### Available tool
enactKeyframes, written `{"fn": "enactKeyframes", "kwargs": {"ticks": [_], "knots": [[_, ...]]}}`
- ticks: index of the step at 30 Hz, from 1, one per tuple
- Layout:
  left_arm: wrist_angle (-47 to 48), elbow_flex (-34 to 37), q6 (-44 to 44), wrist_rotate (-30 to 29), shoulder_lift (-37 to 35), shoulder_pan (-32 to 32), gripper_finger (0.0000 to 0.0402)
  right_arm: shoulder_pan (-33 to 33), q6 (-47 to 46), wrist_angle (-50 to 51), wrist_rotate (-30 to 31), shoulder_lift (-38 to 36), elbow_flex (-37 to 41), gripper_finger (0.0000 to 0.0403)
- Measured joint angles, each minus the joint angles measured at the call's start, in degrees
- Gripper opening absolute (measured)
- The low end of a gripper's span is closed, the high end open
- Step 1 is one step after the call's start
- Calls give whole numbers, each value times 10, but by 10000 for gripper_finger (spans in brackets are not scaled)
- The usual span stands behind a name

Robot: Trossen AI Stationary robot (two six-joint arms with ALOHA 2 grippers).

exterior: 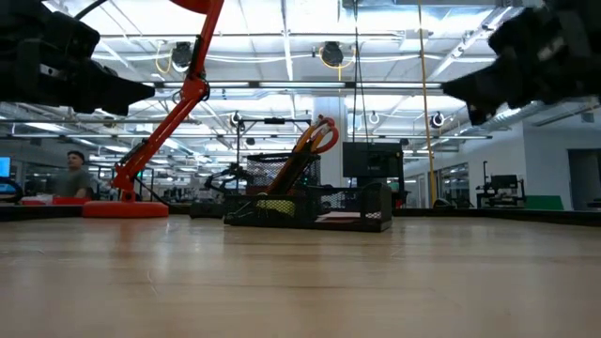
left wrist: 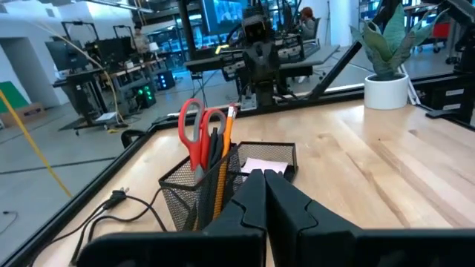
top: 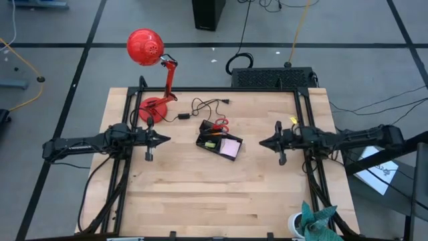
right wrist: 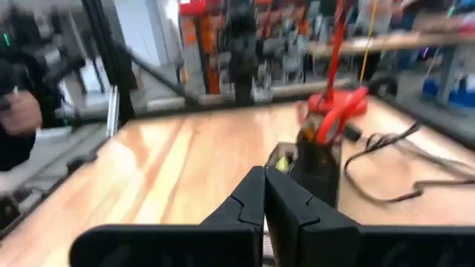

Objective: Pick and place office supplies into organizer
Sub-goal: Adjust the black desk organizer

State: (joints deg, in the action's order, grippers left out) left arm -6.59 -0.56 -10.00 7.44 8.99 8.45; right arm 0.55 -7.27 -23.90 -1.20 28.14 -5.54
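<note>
Both arms were parked above the table, nothing in either one. Left gripper sat at the left side, fingers pressed together and empty, pointed toward the middle; right gripper mirrored it from the right side, also closed and empty. From the low camera both hung well clear of the wood. The organizer, a black mesh tray, sat near the table centre between the two grippers, apart from both, turned at an angle to the table edges. Its taller compartment held the red-handled scissors standing handles-up, with an orange pencil and dark pens upright beside them. The low compartment held the pink sticky-note pad lying flat. A small yellow-green block showed inside the tray next to the upright items; exact compartment hard to tell. Red desk lamp stood on its base at the back left corner, and a black cable lay loose on the wood between the lamp base and the organizer. A potted plant sat at the front right edge.
</note>
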Motion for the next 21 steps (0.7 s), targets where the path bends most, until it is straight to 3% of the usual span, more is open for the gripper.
{"fn": "enactKeyframes", "kwargs": {"ticks": [9, 17, 21], "knots": [[5, 0, -4, -18, 0, 0, 3, -81, -17, -5, 74, 267, -127, 0], [21, 0, -9, -30, 0, 0, 2, -135, -52, -137, 89, 494, -199, 0], [26, 0, -13, -30, 0, 0, 10, -146, -87, -133, 89, 584, -244, 0]]}}
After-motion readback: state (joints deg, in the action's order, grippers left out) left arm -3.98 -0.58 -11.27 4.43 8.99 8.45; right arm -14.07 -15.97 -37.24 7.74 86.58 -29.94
